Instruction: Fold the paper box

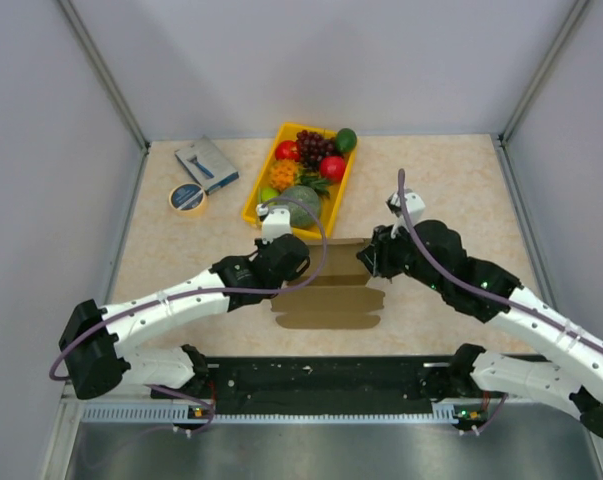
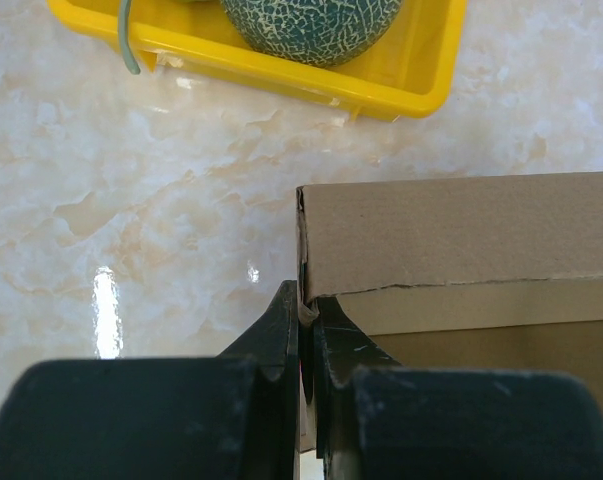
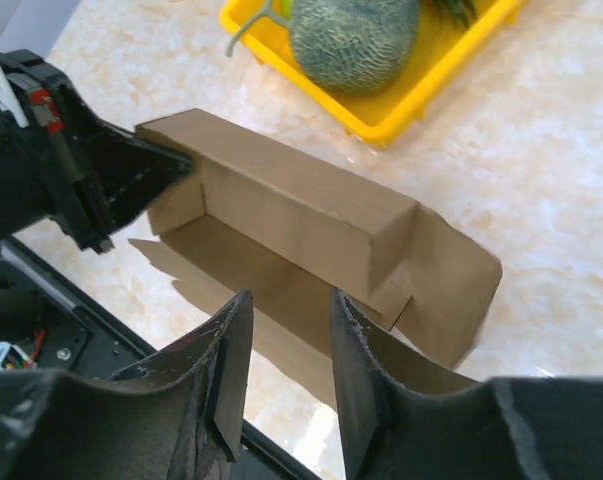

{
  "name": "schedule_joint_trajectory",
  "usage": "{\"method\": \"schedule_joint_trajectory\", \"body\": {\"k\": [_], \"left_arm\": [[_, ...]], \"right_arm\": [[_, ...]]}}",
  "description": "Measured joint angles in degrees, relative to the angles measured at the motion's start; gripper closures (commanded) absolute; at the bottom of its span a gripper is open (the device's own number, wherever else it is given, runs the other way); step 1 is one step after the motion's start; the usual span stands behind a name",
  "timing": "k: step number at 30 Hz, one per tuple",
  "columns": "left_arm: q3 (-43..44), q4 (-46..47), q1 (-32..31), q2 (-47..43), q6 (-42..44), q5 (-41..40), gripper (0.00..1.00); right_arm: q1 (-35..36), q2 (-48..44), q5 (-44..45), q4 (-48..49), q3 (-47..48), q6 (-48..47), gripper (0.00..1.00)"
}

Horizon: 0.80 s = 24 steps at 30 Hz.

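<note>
The paper box (image 1: pixel 326 297) is brown cardboard, partly folded, lying in the middle of the table between both arms. Its far wall (image 3: pixel 281 195) stands up, doubled over into a hollow ridge. The near panel lies flat. My left gripper (image 2: pixel 306 305) is shut on the upright flap at the box's left end (image 2: pixel 303 250); it also shows as the left gripper (image 3: pixel 166 172) in the right wrist view. My right gripper (image 3: pixel 289 300) hovers open above the box's right part, with nothing between its fingers. The right end flap (image 3: pixel 456 290) splays outward.
A yellow tray (image 1: pixel 253 200) of fruit, with a green melon (image 2: pixel 311 25) at its near end, stands just beyond the box. A blue-grey box (image 1: pixel 207 163) and a tape roll (image 1: pixel 188 197) lie at the back left. Grey walls enclose the table.
</note>
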Motion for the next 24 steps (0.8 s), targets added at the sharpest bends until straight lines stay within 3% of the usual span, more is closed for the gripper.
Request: {"method": "schedule_joint_trajectory", "body": {"k": [2,6,9,12,15,17,19,24], "left_arm": [[0.0,-0.28,0.0,-0.02,0.02,0.0,1.0],[0.0,-0.2,0.02,-0.04,0.09,0.31,1.0],[-0.02,0.26,0.31,-0.11,0.35,1.66,1.0],[-0.09,0.72,0.59,-0.44,0.52,2.91,1.0],[-1.03,1.75,1.11,-1.81,1.44,4.55,1.0],[-2.19,2.49,1.86,-3.69,2.08,6.43,1.0],[-3.48,3.65,3.08,-5.66,2.84,8.46,1.0],[-5.33,5.35,6.78,-9.33,5.05,14.34,1.0]], "right_arm": [[0.02,-1.33,2.21,-2.95,0.85,-0.5,0.56],[-2.89,-8.26,3.61,-7.76,-0.11,0.0,0.37],[-10.69,-14.62,4.04,-8.98,-2.03,1.66,0.34],[-25.4,-18.1,0.24,-9.44,-3.69,4.57,0.35],[-43.65,-15.89,-10.27,-5.81,-8.61,5.53,0.39],[-51.87,-12.61,-19.65,-0.37,-14.29,5.73,0.39],[-55.54,-8.46,-30.29,5.77,-21.07,6.6,0.37],[-54.77,-7.34,-49.57,15.43,-30.47,8.55,0.34]]}}
